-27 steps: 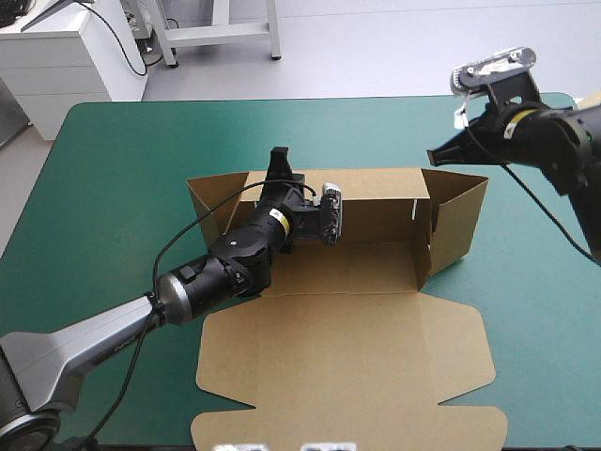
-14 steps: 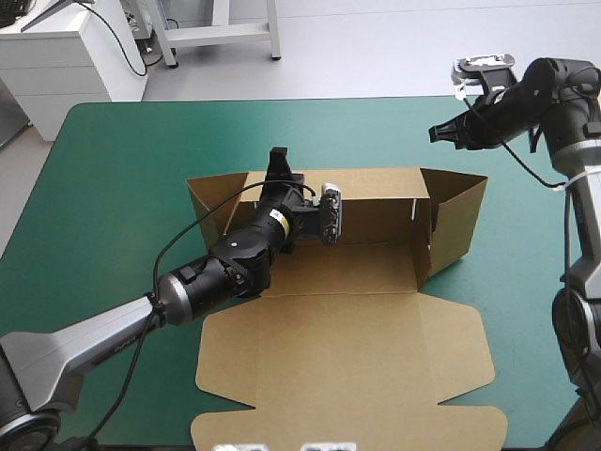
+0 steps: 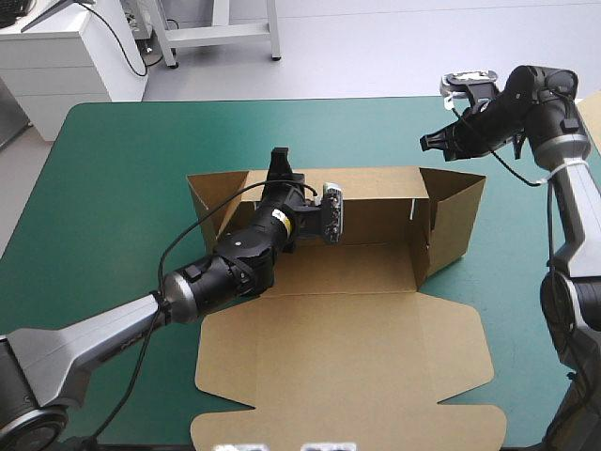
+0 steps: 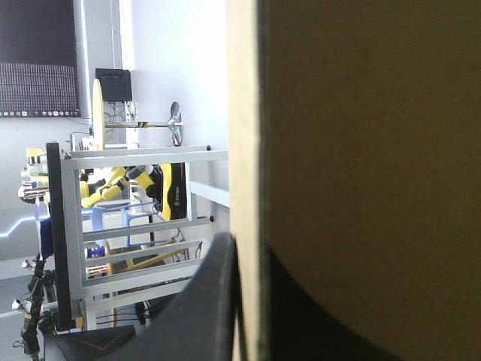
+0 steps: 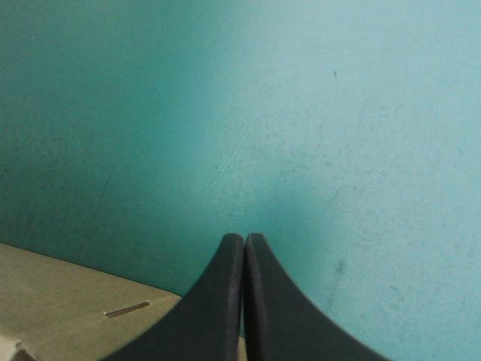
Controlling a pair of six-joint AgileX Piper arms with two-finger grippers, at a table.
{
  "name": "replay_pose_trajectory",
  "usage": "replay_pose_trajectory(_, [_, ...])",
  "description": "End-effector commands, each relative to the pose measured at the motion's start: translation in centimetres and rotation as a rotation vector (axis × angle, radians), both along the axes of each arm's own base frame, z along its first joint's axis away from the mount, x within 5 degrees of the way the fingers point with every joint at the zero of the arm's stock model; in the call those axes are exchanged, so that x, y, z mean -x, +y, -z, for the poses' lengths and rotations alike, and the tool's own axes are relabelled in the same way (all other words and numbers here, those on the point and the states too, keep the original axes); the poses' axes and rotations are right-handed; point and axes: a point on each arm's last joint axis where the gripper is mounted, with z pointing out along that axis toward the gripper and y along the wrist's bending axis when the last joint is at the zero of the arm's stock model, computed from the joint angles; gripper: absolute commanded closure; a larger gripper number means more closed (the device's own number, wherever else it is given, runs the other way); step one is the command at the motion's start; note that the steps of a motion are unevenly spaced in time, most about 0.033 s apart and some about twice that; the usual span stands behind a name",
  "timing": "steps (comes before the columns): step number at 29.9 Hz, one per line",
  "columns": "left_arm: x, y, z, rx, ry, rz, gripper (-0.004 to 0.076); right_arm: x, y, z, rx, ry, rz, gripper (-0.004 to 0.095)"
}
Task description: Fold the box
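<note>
Since the earlier frames the right arm (image 3: 554, 178) has swung in from the worktop's (image 3: 122, 169) far right corner. Its jaws now hang above the cover just past the box's (image 3: 347, 348) far right corner. The left arm (image 3: 225, 268) and the box look like they haven't budged.

The box sits mid-worktop. Its back wall (image 3: 376, 211) is standing, the two side walls are splayed outward, and the big lid panel (image 3: 343, 362) lies flat toward the near edge.

The left jaws are pinching the back wall near its left end. In the left wrist view the board's edge runs straight up between the black fingers (image 4: 214, 301). The right jaws are pressed together into one point and hold nothing. Below them there's only teal-green cover and a bit of board with a thin slot (image 5: 128, 309).

What could go wrong, as a guess:
- The board looks light and the cover fairly smooth, so a push on the right side wall (image 3: 458, 221) might slide the whole box instead of folding it.
- A closed tip is a small contact, so it could skid off the wall's top edge or dent it.
- If the box shifts, the left pinch could crease the back wall.

Material-wise it's matte brown board, with stiff panels that should hinge at the scored lines. The lid's flaps are notched and rounded. The cover is plain, with a few faint scuffs.
</note>
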Motion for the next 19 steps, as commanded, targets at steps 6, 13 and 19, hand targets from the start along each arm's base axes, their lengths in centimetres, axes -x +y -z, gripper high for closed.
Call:
replay_pose_trajectory(6, [-0.1,0.2,-0.6,0.028,0.007,-0.038,0.0731,2.0,-0.1,-0.8,-0.037,0.002,-0.008,0.0929])
replay_pose_trajectory(13, [-0.1,0.2,-0.6,0.024,0.007,-0.045,0.0731,4.5,-0.2,-1.3,-0.015,0.005,-0.036,0.0929])
replay_pose_trajectory(19, [-0.1,0.2,-0.5,0.026,0.009,-0.046,0.0731,6.6,-0.1,-0.8,-0.006,0.022,-0.074,0.0929])
